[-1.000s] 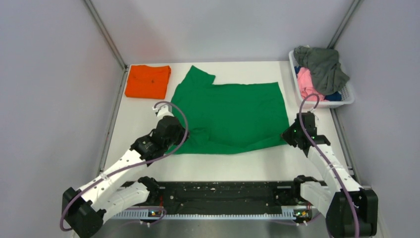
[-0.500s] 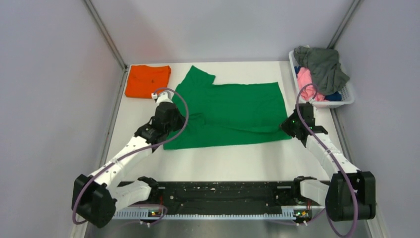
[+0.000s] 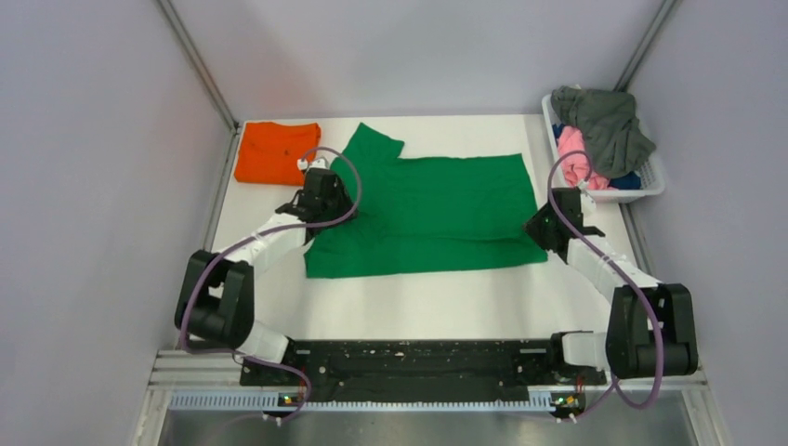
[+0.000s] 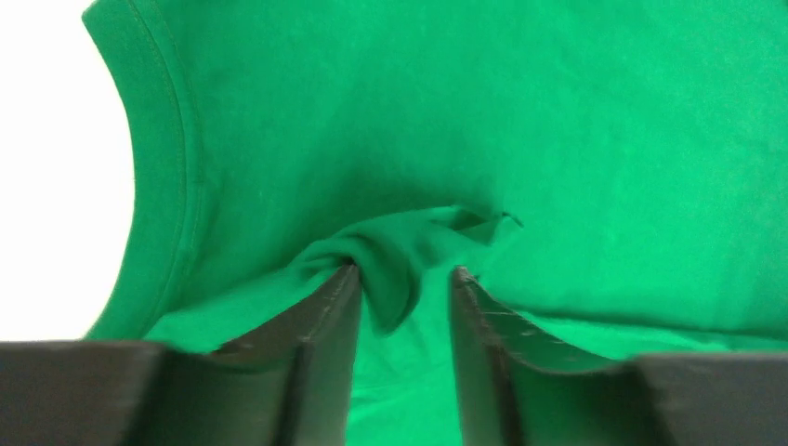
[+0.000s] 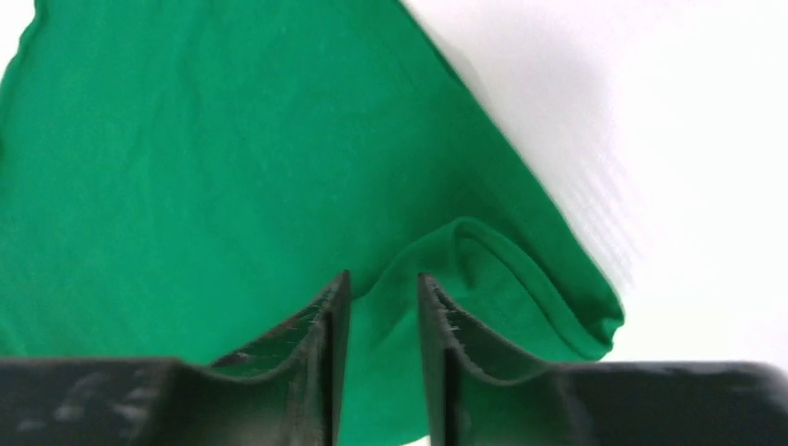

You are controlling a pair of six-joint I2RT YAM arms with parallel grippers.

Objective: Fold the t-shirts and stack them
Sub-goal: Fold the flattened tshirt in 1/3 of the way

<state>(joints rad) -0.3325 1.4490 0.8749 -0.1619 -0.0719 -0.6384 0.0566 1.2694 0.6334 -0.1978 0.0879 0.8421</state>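
A bright green t-shirt (image 3: 437,204) lies spread mid-table, its near part folded over onto itself. My left gripper (image 3: 327,206) sits on its left side, near the neck. In the left wrist view this gripper (image 4: 404,274) is open, and a loose bunch of green cloth (image 4: 395,269) rests against one finger. My right gripper (image 3: 541,230) is at the shirt's right edge. The right wrist view shows it (image 5: 381,279) open by a narrow gap over a raised ridge of the green shirt (image 5: 232,158). An orange t-shirt (image 3: 277,151) lies folded at the back left.
A white plastic basket (image 3: 650,190) stands at the back right, holding a grey tee (image 3: 609,121), a pink one (image 3: 574,153) and a bit of blue. Grey walls close in the table on the left, the right and the far side.
Both arms reached away from their bases, carrying the green shirt's near edge over onto the shirt. Both grippers, shut on the cloth before, now stand open.
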